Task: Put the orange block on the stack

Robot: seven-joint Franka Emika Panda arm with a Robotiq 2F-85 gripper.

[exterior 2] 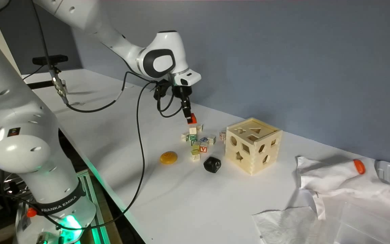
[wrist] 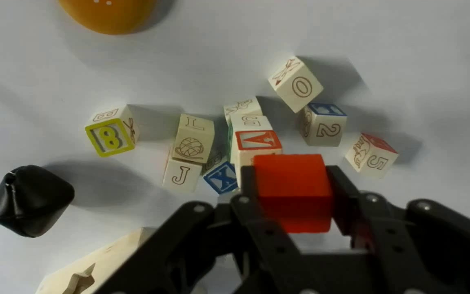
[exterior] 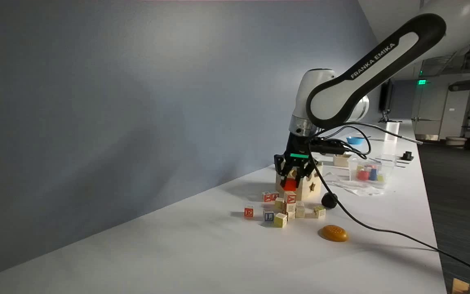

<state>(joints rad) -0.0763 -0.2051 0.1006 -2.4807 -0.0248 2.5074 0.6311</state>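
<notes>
The orange block [wrist: 293, 194] was a small reddish-orange cube, one even colour across the two faces turned to the wrist camera, the upper brighter and the lower in deeper shade; its edges looked straight and slightly blurred; it sat between the two black fingers [wrist: 338, 181] of the gripper [wrist: 293, 184], which pressed on opposite sides and stood apart by just the block's own width; in both exterior views it was up off the table [exterior: 202, 245], right over the stack [exterior: 290, 206] of lettered blocks, though whether it touched the top one could not be told.

The wrist view alone made a blue X readable, on a block just beside the stack; the held cube partly covered the stack there, while more of its height showed in an exterior view, along with a red E on a lettered block [exterior: 249, 212] at one side of the group, a blue bowl [exterior: 355, 140] farther back, and coloured pieces [exterior: 362, 175] in a clear box [exterior: 389, 165]; only in an exterior view did a bright orange oval piece [exterior 2: 359, 166] appear, lying on a crumpled white sheet [exterior 2: 320, 173]; the pale wooden cube [exterior 2: 254, 145] stood whole there, its holed top in sight, while the wrist view caught only part of it at the lower edge; the rounded, paler orange piece [wrist: 108, 14] was cut off by the wrist view's top edge and lay whole in both exterior views.
</notes>
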